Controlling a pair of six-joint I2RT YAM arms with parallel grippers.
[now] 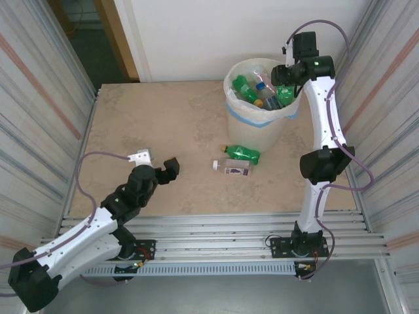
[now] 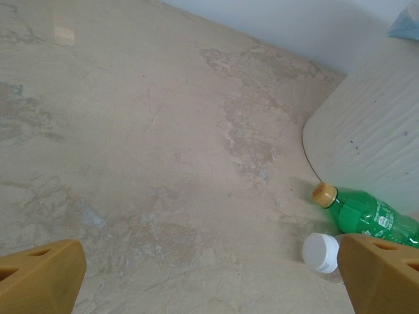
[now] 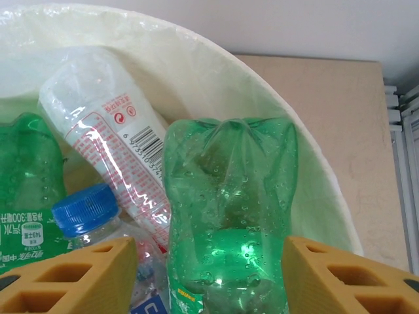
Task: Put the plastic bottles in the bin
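The cream-white bin [image 1: 260,127] stands at the back right of the table and holds several plastic bottles. My right gripper [image 1: 281,76] hangs over the bin's right rim. In the right wrist view its fingers [image 3: 78,278] straddle a green bottle [image 3: 226,196] that lies on the pile, with a clear gap on the left side; the right gripper [image 3: 209,278] is open. A green bottle with a yellow cap [image 1: 243,153] and a clear bottle with a white cap [image 1: 232,169] lie on the table before the bin. My left gripper [image 1: 167,167] is open, left of them.
Inside the bin lie a clear bottle with a red-printed label [image 3: 111,131] and a blue-capped one [image 3: 85,209]. In the left wrist view the bin wall [image 2: 366,131] rises behind the yellow-capped bottle [image 2: 370,216] and the white cap [image 2: 321,252]. Corrugated walls flank the table.
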